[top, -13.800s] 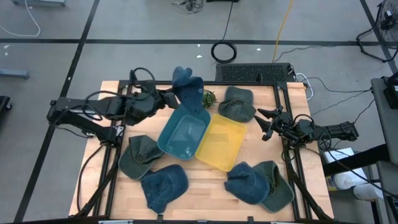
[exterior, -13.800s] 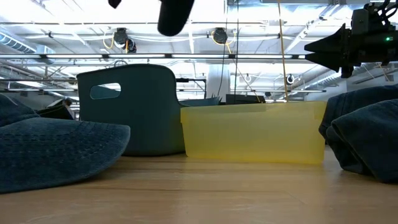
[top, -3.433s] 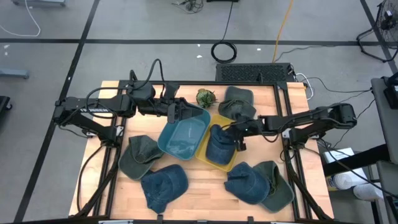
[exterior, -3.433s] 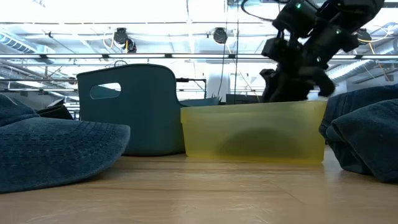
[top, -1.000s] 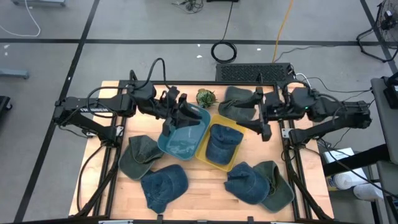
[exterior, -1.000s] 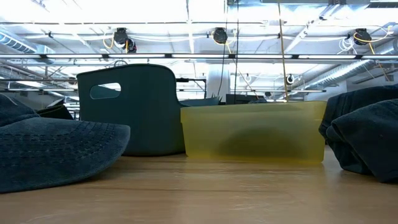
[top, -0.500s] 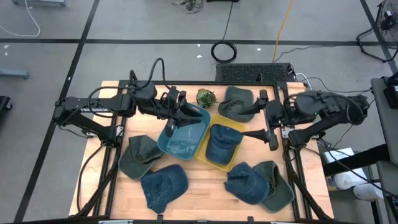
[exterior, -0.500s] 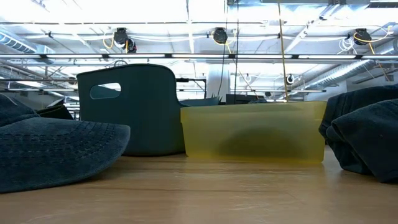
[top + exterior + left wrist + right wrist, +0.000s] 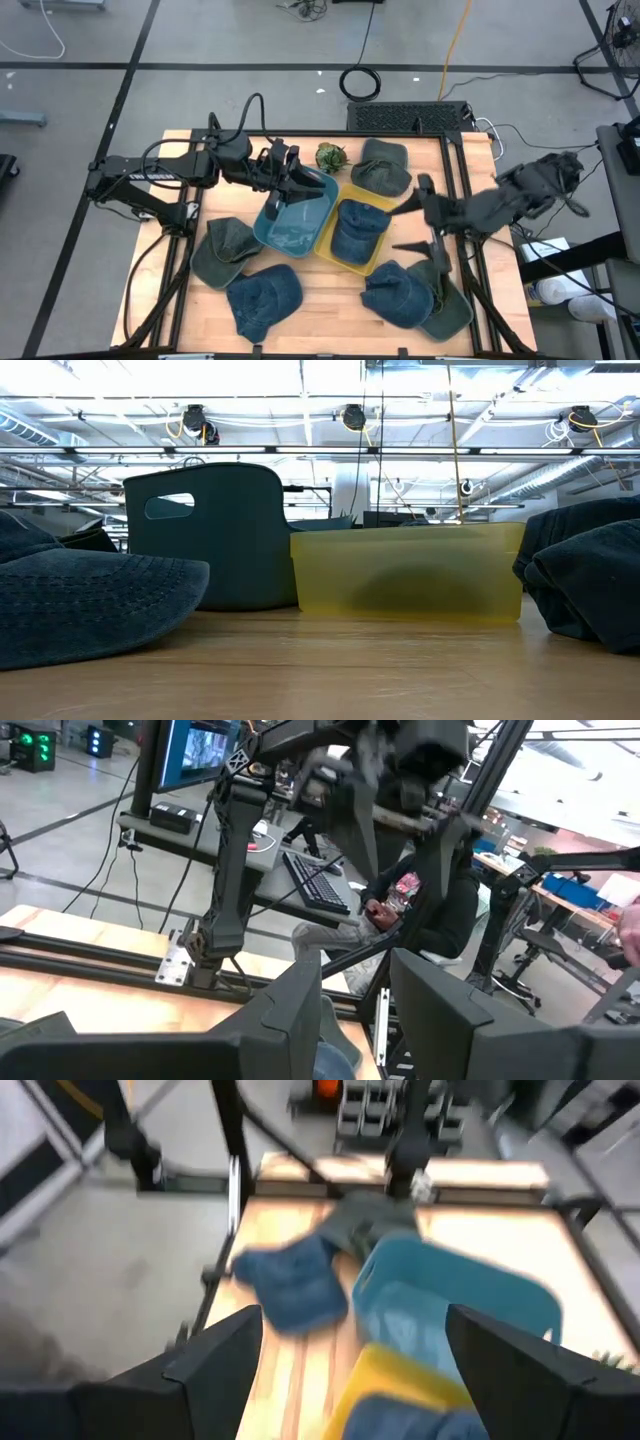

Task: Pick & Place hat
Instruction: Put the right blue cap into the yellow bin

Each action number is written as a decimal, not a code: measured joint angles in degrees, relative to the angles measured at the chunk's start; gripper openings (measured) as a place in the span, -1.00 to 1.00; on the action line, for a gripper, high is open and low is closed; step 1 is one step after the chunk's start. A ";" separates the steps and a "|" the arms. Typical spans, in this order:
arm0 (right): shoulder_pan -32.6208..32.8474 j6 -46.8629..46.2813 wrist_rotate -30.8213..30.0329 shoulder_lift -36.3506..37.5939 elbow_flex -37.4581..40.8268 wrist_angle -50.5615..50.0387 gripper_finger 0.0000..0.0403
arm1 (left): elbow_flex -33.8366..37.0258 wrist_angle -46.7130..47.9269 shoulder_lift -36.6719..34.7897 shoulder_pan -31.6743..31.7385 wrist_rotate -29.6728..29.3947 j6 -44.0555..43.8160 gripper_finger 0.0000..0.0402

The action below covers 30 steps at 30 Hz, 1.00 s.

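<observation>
A blue hat lies inside the yellow bin, next to the teal bin. My right gripper hovers open above the table at the yellow bin's right, between that bin and the right rail, with nothing between its fingers. My left gripper is held level over the teal bin's far rim. Its fingers stand a narrow gap apart and hold nothing. In the low view both bins stand side by side and neither gripper shows.
More hats lie around the bins: a green one at the far right, a green one and a blue one near left, a blue and a green one near right. A small green object sits at the far edge.
My right gripper has swung from beside the far green hat toward the table's near edge, staying open and tipping downward. The blue hat has gone into the yellow bin.
</observation>
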<state>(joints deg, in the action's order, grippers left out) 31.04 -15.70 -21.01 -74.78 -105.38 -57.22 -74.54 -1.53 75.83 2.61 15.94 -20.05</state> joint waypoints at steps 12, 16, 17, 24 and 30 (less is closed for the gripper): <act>6.69 -9.36 4.75 -3.97 0.02 -7.66 0.51 | 0.00 0.00 0.00 0.00 -0.02 0.11 -0.36; 8.47 -10.83 4.82 -5.02 0.02 -8.52 0.51 | 0.00 -0.01 0.00 0.00 -0.02 0.11 -0.36; 8.83 -10.86 4.82 -5.34 0.02 -8.76 0.51 | 0.00 -0.01 0.00 0.00 -0.02 0.12 -0.36; 10.94 -10.71 4.83 -7.92 0.02 -11.79 0.51 | 0.00 0.01 0.00 0.00 -0.02 0.12 -0.36; 11.84 -10.73 6.31 -10.49 0.79 -13.28 0.51 | 0.00 -0.01 0.00 -0.01 -0.02 0.13 -0.36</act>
<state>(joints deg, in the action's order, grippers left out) 42.87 -26.43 -14.71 -85.27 -104.60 -70.50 -74.54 -1.54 75.83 2.60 15.92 -19.92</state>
